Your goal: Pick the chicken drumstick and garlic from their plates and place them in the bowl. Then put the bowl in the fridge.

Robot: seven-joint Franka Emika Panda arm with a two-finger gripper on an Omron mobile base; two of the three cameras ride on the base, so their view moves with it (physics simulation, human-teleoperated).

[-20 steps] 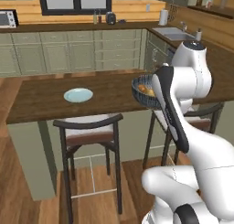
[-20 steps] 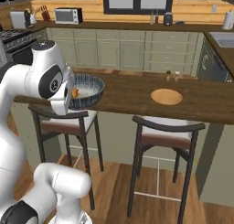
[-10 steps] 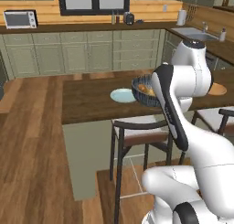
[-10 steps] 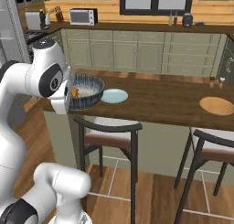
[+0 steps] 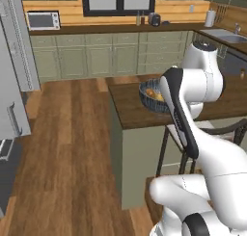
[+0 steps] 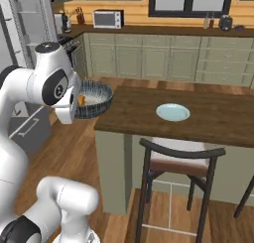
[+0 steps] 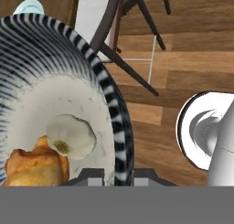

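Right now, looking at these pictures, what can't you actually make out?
- Bowl: in the left base view the white arm covers its right side; the chicken drumstick is a small orange blur.
- Garlic: plain in the hand view, too small to tell in the base views.
- Fridge: cut by the left base view's left edge.

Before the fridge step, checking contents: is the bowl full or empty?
Loaded: the bowl holds the chicken drumstick and the pale garlic inside.

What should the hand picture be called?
Gripper shut on the bowl rim, with chicken drumstick and garlic inside.
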